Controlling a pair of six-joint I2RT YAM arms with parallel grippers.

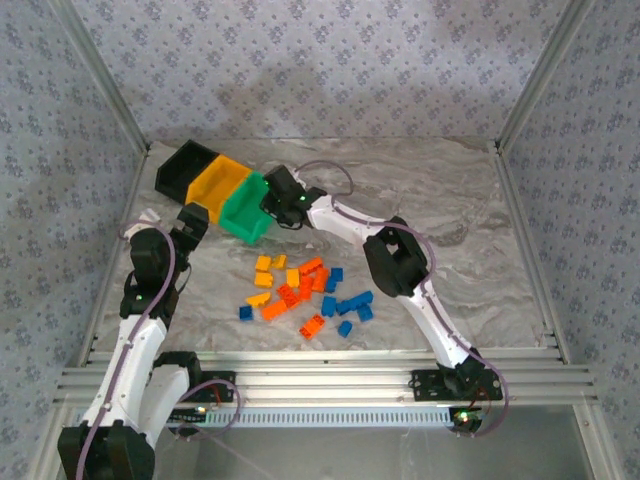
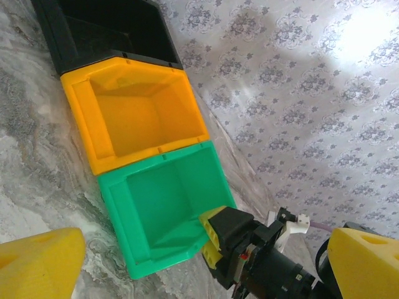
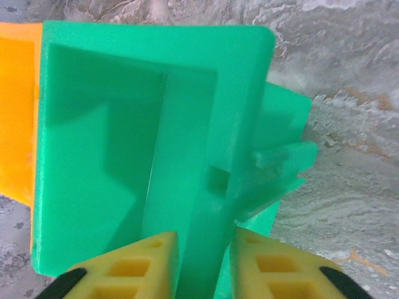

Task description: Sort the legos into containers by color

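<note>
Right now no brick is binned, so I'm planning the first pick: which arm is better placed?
Left arm: its jaws stand open and empty. The right arm has its jaws pinching the green bin by its wall, so it's busy.

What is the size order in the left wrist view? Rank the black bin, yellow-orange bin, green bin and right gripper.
1. Yellow-orange bin and green bin: alike, unranked.
2. Black bin: cropped, unsure.
3. Right gripper: smallest.
</note>
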